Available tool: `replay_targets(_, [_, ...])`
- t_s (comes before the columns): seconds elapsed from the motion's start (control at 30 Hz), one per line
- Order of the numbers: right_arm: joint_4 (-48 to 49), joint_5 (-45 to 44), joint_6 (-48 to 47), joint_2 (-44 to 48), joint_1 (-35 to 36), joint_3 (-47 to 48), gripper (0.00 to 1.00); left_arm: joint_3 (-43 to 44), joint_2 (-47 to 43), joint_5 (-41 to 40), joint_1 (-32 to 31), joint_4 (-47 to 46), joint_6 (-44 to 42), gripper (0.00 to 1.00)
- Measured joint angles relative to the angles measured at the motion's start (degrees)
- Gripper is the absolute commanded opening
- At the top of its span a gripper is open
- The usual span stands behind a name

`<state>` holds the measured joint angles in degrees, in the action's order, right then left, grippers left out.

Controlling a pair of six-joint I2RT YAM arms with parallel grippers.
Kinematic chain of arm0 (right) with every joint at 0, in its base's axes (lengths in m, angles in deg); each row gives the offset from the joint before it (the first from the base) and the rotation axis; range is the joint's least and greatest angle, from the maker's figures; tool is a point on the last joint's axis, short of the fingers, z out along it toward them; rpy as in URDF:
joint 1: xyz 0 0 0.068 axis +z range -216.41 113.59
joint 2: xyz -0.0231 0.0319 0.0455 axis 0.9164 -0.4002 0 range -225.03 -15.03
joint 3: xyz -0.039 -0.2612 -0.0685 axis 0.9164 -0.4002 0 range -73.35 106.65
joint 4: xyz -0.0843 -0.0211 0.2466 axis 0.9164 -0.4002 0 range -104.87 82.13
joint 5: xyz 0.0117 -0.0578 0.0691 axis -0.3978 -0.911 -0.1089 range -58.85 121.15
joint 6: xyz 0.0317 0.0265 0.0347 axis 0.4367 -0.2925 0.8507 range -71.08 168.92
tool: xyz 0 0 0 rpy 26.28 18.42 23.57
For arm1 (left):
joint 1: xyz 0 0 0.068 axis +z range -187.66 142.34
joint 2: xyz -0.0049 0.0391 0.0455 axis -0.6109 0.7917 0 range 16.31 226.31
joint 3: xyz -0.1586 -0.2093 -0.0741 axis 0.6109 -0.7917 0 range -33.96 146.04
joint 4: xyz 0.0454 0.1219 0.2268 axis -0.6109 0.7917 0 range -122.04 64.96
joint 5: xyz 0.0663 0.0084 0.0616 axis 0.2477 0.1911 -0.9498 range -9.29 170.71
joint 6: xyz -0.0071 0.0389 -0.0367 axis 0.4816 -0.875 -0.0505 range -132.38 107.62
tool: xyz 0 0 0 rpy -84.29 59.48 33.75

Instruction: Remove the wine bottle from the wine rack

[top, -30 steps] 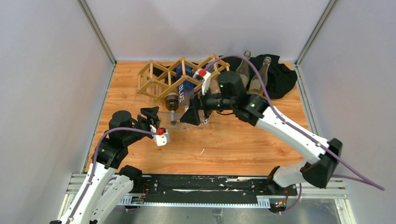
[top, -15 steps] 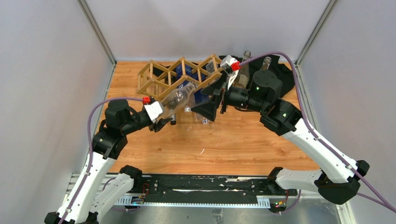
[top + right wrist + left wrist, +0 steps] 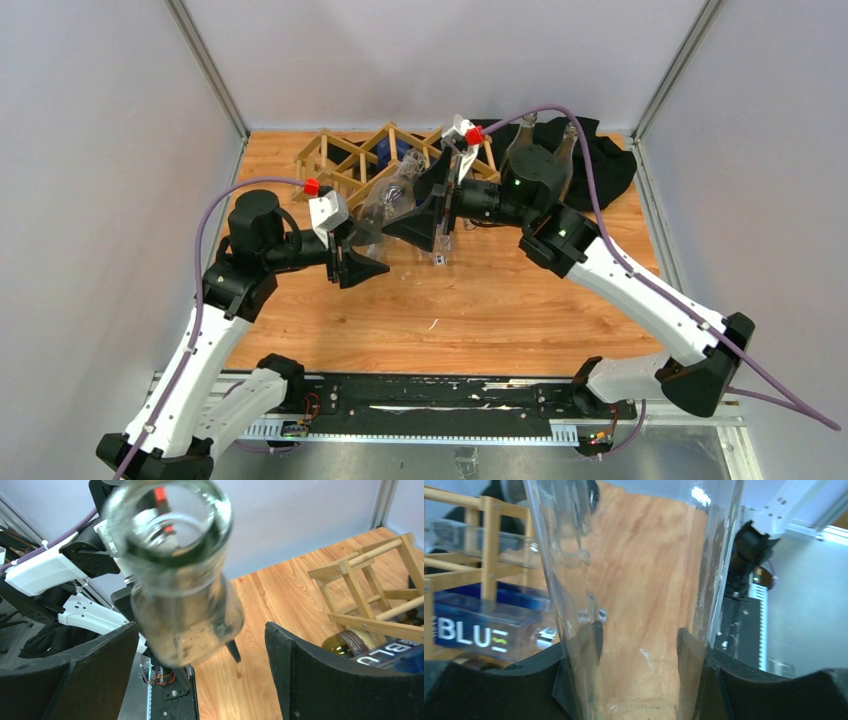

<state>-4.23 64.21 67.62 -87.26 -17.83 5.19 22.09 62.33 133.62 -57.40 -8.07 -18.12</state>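
A clear glass wine bottle is held in the air, tilted, just in front of the light wooden lattice wine rack. My left gripper is shut on the bottle's narrower lower end; in the left wrist view the glass fills the gap between both black pads. My right gripper is open, with its fingers on either side of the bottle's upper end and a gap showing at the right finger. The rack also shows in the left wrist view and the right wrist view.
A blue-labelled bottle and a dark bottle lie in the rack. Two more bottles rest on a black cloth at the back right. Grey walls close in the wooden table on three sides.
My left gripper stayed shut on the bottle and drew it out. My right gripper moved up around the bottle's upper end.
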Motion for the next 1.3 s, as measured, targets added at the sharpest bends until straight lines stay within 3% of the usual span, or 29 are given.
replay_targets(0.07, [2.4, 1.2, 1.1, -1.6, 0.0, 0.0, 0.99, 0.6, 0.7, 2.4, 0.0, 0.8, 0.7, 0.0])
replay_targets(0.13, [4.9, 2.5, 2.2, -2.7, 0.0, -0.3, 0.88, 1.4, 1.4, 4.5, 0.0, 2.0, 1.3, 0.0])
replay_targets(0.17, [5.9, 3.2, 2.8, -3.1, 0.0, -0.4, 0.8, 1.8, 1.6, 5.2, 0.0, 2.4, 1.6, 0.0])
replay_targets(0.23, [7.6, 4.9, 3.5, -3.5, 0.0, -0.4, 0.54, 2.3, 1.9, 6.1, 0.0, 3.0, 2.0, 0.05])
replay_targets(0.27, [8.0, 5.6, 3.6, -3.5, 0.1, -0.4, 0.39, 2.5, 2.0, 6.3, 0.0, 3.2, 2.1, 0.22])
replay_targets(0.33, [8.6, 6.6, 3.6, -3.5, 0.2, -0.4, 0.04, 2.9, 2.3, 7.4, 0.0, 4.2, 2.0, 0.76])
replay_targets(0.37, [8.6, 7.0, 3.5, -3.5, 0.2, -0.4, 0.0, 3.3, 2.4, 7.5, 0.0, 5.0, 2.3, 0.98])
replay_targets(0.6, [-0.4, 2.5, 0.0, -3.3, -0.2, -0.4, 0.0, 13.9, 8.2, 1.9, 0.5, 18.3, -5.5, 1.0])
replay_targets(0.8, [-13.6, -6.6, -4.6, 1.1, -3.6, -1.4, 0.0, 26.1, 19.5, -0.9, 11.9, 31.0, -11.3, 1.0])
replay_targets(0.97, [-20.5, -13.9, -6.4, 7.3, -9.0, -5.2, 0.0, 30.6, 24.4, -4.3, 18.7, 35.2, -12.5, 1.0])
replay_targets(1.3, [-28.8, -21.3, -6.3, 12.7, -23.1, -10.9, 0.0, 34.6, 25.3, -12.9, 21.5, 36.7, -14.7, 1.0])
